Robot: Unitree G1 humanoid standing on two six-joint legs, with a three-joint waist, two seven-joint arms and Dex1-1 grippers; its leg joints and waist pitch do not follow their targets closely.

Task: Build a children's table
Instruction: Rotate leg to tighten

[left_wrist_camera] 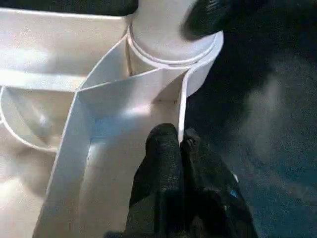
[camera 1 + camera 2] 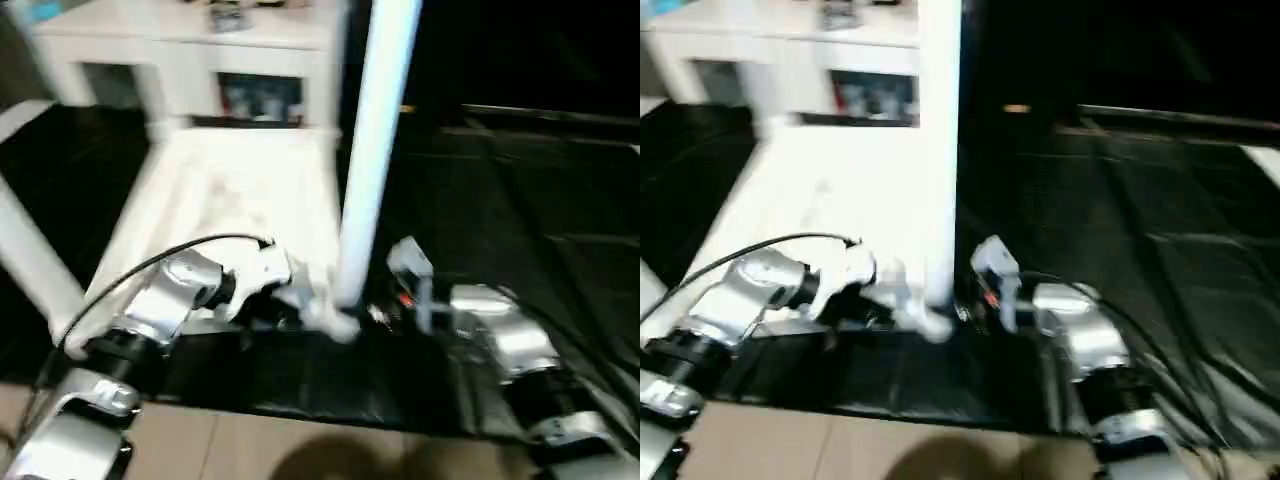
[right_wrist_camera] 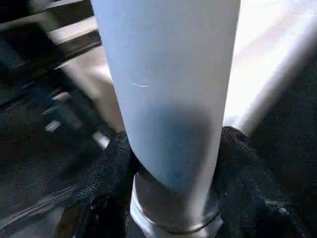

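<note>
Both silver forearms reach fwd from the near edge, claws meeting at the near right corner of the top (image 2: 250, 190), which lies underside-up on black sheeting on a raised table.

R claw (image 3: 173, 163): fingers (image 3: 111, 168) either side of the upright leg (image 2: 375, 150), clamped on it just above the socket (image 1: 173, 49). L claw (image 1: 178, 148): closed narrow, pinching the thin rim wall of the top right beside that socket, steadying it. Another leg (image 2: 35, 250) stands off to the L arm's outer side, looks already fitted; a further one seems to stand at the far corner, can't tell for sure.

Step, imo: seating/twisting this leg into the corner socket. Leg base looks down in the collar, can't tell if fully home. Next move prob needs the R wrist to turn or press straight down along the leg axis, keeping it vertical, while L holds the rim so the top doesn't skid.

Pose: L forearm angled inward, low; R forearm angled inward too, wrist level w/ the leg base.
</note>
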